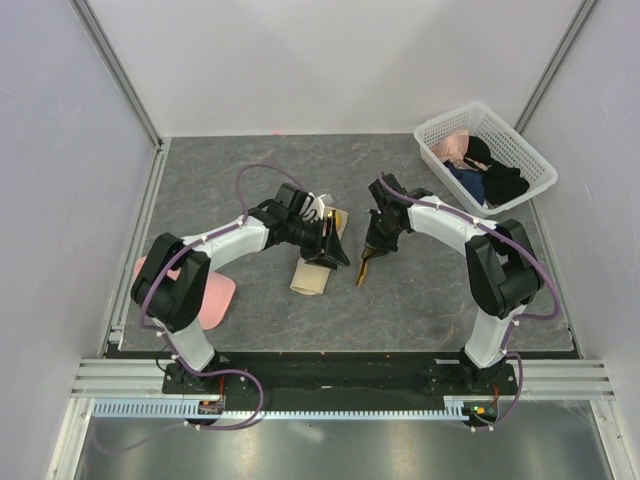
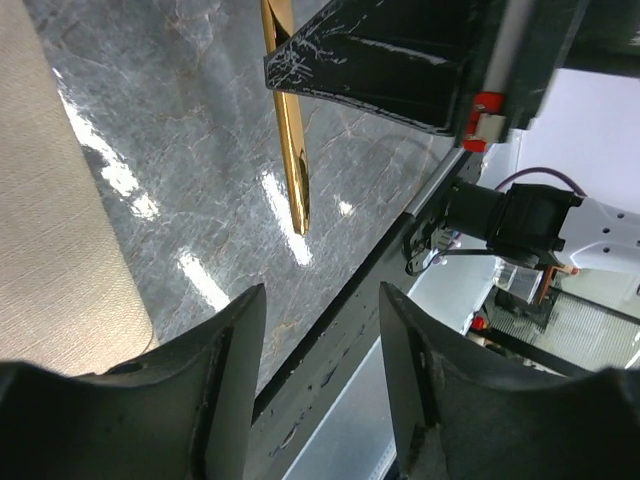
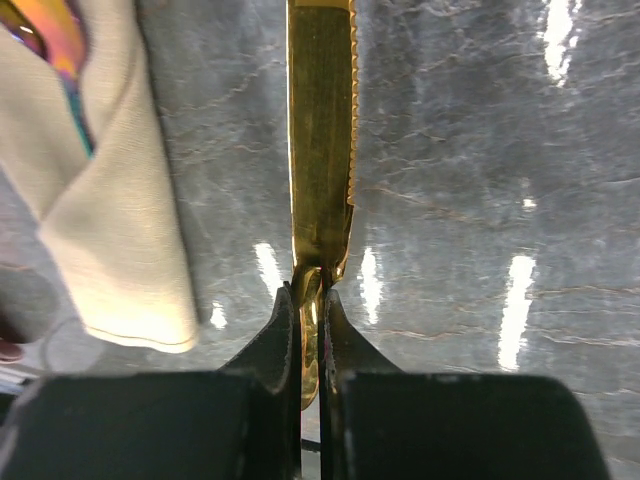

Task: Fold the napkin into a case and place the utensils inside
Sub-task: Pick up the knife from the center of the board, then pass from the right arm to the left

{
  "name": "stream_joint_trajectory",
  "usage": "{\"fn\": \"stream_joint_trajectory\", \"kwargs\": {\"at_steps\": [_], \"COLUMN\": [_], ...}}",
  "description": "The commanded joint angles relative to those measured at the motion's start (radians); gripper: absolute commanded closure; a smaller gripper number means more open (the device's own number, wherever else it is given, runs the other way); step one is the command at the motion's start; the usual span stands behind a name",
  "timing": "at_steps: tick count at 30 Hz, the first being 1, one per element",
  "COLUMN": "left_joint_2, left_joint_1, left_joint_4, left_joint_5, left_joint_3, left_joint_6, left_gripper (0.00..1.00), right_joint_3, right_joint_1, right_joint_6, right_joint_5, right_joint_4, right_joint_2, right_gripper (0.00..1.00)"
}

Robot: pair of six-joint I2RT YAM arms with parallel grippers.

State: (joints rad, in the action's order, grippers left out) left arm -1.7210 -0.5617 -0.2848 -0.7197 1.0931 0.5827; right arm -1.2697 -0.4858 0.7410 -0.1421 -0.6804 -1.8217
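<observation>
Right pincer (image 3: pixel 310 300) is clamped on the middle of the knife (image 3: pixel 320 130), leaving the rest free for insertion. The folded napkin (image 3: pixel 110 230) lies on the bench (image 1: pixel 450 300) at the knife's 9 o'clock. Left pincer (image 2: pixel 322 295) stands apart and holds nothing, beside the napkin, likely to take one end of the knife.

Overhead looks down; wrist views close, both seemingly share knife (image 3: pixel 320 150).
</observation>
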Motion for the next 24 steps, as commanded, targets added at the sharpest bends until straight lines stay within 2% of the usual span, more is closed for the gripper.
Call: {"fn": "stream_joint_trajectory", "kwargs": {"at_steps": [1, 17, 20, 22, 23, 24], "left_joint_2": [-0.026, -0.164, -0.172, -0.175, -0.178, -0.177], "left_joint_1": [-0.021, -0.053, -0.055, -0.055, -0.055, -0.055], "left_joint_4": [-0.013, 0.010, 0.021, 0.022, 0.019, 0.016], "left_joint_5": [-0.032, -0.080, -0.077, -0.066, -0.063, -0.054], "left_joint_3": [0.051, 0.116, 0.126, 0.129, 0.129, 0.125], "left_joint_6": [-0.017, 0.003, 0.011, 0.005, -0.003, -0.004], "left_gripper": [0.42, 0.43, 0.52, 0.68, 0.81, 0.88], "right_joint_3": [0.009, 0.010, 0.012, 0.010, 0.007, 0.006], "right_joint_1": [0.010, 0.010, 0.009, 0.009, 0.009, 0.009], "right_joint_6": [0.078, 0.156, 0.170, 0.176, 0.179, 0.181], "right_joint_5": [-0.054, -0.105, -0.111, -0.117, -0.117, -0.119], "right_joint_4": [0.048, 0.078, 0.084, 0.087, 0.090, 0.087], "right_joint_2": [0.053, 0.091, 0.093, 0.096, 0.096, 0.093], "right_gripper": [1.00, 1.00, 1.00, 1.00, 1.00, 1.00]}}
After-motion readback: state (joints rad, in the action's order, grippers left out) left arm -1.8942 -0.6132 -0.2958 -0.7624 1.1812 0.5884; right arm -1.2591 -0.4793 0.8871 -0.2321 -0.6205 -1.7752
